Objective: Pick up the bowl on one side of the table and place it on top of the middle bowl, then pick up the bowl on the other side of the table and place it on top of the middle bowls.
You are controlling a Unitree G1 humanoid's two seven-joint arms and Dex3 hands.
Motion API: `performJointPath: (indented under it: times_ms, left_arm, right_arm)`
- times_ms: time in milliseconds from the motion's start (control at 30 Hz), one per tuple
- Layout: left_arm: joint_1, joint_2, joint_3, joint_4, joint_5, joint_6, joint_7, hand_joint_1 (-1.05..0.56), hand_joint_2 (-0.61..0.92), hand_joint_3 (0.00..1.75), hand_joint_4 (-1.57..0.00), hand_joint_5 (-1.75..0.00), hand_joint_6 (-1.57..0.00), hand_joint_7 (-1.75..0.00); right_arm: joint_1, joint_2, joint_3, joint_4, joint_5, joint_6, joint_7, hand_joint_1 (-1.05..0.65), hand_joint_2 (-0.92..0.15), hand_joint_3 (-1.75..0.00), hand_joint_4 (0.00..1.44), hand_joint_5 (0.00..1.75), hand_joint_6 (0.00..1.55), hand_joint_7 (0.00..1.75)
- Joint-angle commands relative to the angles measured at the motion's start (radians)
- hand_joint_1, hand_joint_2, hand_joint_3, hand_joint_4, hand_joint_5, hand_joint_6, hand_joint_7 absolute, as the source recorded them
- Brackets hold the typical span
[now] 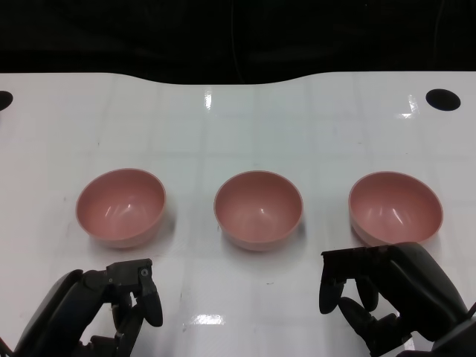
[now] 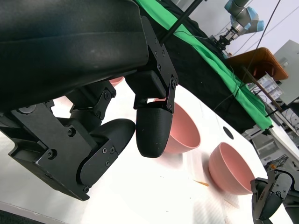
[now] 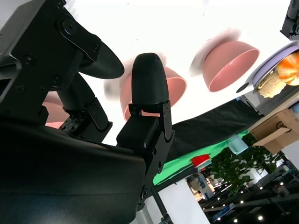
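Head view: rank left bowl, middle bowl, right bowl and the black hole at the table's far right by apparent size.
1-3. right bowl, left bowl, middle bowl: all look about the same size, so no ranking among them.
4. black hole: clearly the smallest.

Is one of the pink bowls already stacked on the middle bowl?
No, in the head view the left bowl, the middle bowl and the right bowl all stand apart on the table.

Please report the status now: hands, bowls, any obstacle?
Left hand closed, empty. Right hand closed, empty, near right bowl. Left bowl, middle bowl apart, unstacked. Nothing in the way.
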Motion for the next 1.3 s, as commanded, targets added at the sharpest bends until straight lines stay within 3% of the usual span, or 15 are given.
performJointPath:
  times_ms: [33, 467, 600, 700, 900, 967, 1033, 1167, 1233, 1300]
  left_arm:
    - [0.007, 0.022, 0.011, 0.000, -0.004, -0.018, 0.000, -0.12, 0.36, 1.48, -0.90, -1.72, -0.80, -1.51]
    - [0.006, 0.021, 0.004, -0.007, 0.004, -0.007, 0.004, -0.12, 0.34, 1.51, -0.89, -1.74, -0.80, -1.53]
    - [0.003, 0.021, 0.001, 0.009, -0.004, -0.023, 0.001, -0.14, 0.32, 1.53, -0.89, -1.74, -0.80, -1.53]
    - [0.004, 0.021, 0.001, 0.013, -0.003, -0.027, 0.002, -0.16, 0.31, 1.53, -0.89, -1.73, -0.80, -1.52]
    - [-0.002, 0.020, 0.001, 0.026, 0.004, -0.048, 0.008, -0.14, 0.30, 1.53, -0.89, -1.72, -0.79, -1.51]
    - [0.001, 0.022, 0.001, 0.017, 0.011, -0.039, 0.006, -0.16, 0.31, 1.54, -0.89, -1.72, -0.79, -1.51]
    - [0.001, 0.024, 0.003, 0.017, 0.015, -0.041, 0.008, -0.17, 0.30, 1.54, -0.88, -1.71, -0.80, -1.51]
    - [0.002, 0.023, 0.003, 0.016, 0.010, -0.037, 0.004, -0.17, 0.30, 1.54, -0.88, -1.71, -0.80, -1.51]
    - [0.004, 0.022, 0.002, 0.014, 0.003, -0.031, -0.001, -0.17, 0.30, 1.53, -0.89, -1.71, -0.80, -1.51]
    - [0.005, 0.022, 0.002, 0.011, 0.003, -0.025, -0.001, -0.17, 0.30, 1.53, -0.89, -1.71, -0.80, -1.51]
  right_arm:
    - [0.005, -0.001, -0.011, -0.013, 0.006, 0.016, -0.001, -0.08, -0.12, -1.54, 0.96, 1.75, 0.94, 1.29]
    - [-0.002, -0.005, -0.021, -0.010, 0.007, 0.019, -0.011, -0.06, -0.12, -1.53, 0.95, 1.72, 0.92, 1.28]
    - [0.000, 0.002, -0.031, -0.019, -0.007, 0.032, -0.033, -0.09, -0.19, -1.38, 0.91, 1.71, 0.93, 1.07]
    - [-0.001, 0.002, -0.036, -0.018, -0.017, 0.028, -0.052, -0.12, -0.25, -1.22, 0.88, 1.53, 0.94, 0.86]
    - [-0.013, 0.002, -0.045, 0.010, -0.037, 0.004, -0.102, -0.15, -0.32, -1.08, 0.86, 1.24, 0.92, 0.72]
    - [-0.019, 0.006, -0.051, 0.015, -0.057, 0.009, -0.134, -0.18, -0.38, -0.90, 0.71, 1.36, 0.85, 0.61]
    - [-0.024, 0.009, -0.054, 0.017, -0.069, 0.015, -0.154, -0.22, -0.46, -0.73, 0.61, 1.25, 0.76, 0.52]
    - [-0.031, 0.007, -0.057, 0.013, -0.095, 0.033, -0.177, -0.23, -0.51, -0.63, 0.59, 1.20, 0.74, 0.49]
    - [-0.035, 0.003, -0.063, 0.005, -0.122, 0.053, -0.194, -0.32, -0.71, -0.28, 0.46, 0.95, 0.59, 0.37]
    - [-0.040, 0.003, -0.066, 0.003, -0.151, 0.081, -0.209, -0.34, -0.78, -0.15, 0.44, 0.88, 0.56, 0.33]
